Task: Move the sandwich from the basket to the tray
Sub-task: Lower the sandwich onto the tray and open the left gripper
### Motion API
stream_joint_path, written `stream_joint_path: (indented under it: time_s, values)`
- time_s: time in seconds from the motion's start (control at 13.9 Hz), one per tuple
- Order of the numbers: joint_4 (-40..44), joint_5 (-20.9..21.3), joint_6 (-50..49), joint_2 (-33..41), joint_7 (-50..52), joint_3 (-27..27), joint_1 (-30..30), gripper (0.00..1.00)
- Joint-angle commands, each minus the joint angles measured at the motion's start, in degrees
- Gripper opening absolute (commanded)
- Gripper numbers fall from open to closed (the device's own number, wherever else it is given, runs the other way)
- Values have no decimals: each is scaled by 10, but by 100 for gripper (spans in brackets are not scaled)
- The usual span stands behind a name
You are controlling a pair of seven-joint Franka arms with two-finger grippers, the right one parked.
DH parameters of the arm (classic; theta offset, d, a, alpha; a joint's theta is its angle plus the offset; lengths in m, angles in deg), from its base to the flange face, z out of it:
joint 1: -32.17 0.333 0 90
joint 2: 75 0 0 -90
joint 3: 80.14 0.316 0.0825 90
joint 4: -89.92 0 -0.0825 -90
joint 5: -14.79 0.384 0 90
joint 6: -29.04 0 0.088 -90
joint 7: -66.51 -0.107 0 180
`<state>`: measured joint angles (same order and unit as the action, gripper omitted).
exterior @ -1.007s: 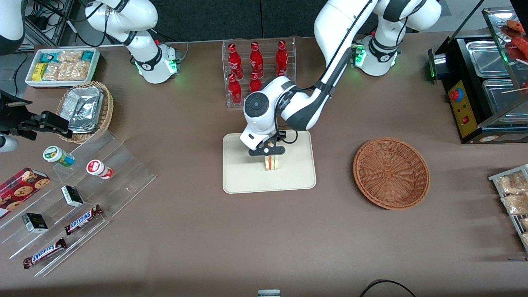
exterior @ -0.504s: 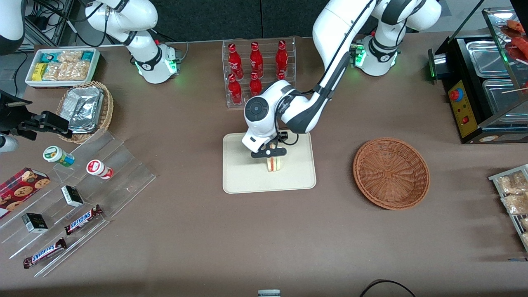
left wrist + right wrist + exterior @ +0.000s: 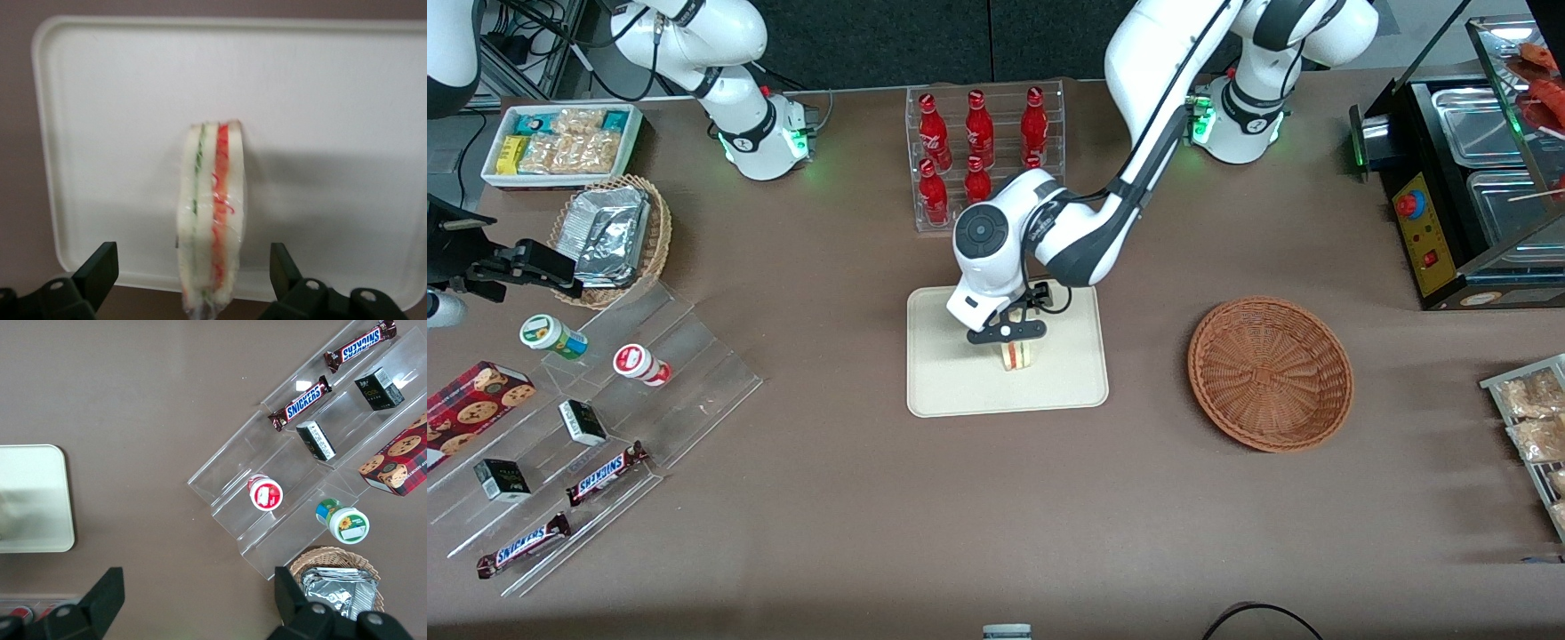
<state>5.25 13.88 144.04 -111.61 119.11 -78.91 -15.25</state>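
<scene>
While on edge on tray point(image 3: 951, 387), sandwich point(image 3: 212, 213) upright, pincer point(image 3: 190, 283) spread wide.

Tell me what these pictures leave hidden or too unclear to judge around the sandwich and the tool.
- Front view: the tool is above the sandwich on the tray and covers its upper part.
- Left wrist view: the picture's edge cuts off the sandwich's nearest end, so whether it rests on the tray cannot be told.
- Front view: the labels on the red bottles are too small to read.
- The empty basket appears in the front view only.

Glossy film wraps the sandwich point(image 3: 212, 220); the tray point(image 3: 347, 100) looks smooth, matt.
</scene>
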Motion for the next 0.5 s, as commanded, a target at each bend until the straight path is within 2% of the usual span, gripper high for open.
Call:
stream_joint_path:
  time_s: [0.0, 0.22, 0.43]
  values:
    - [-8, -2, -47, 72, 7, 8, 35, 100]
    - [-7, -8, -118, 128, 7, 11, 63, 100]
    - [-7, -9, -187, 181, -1, 10, 117, 100]
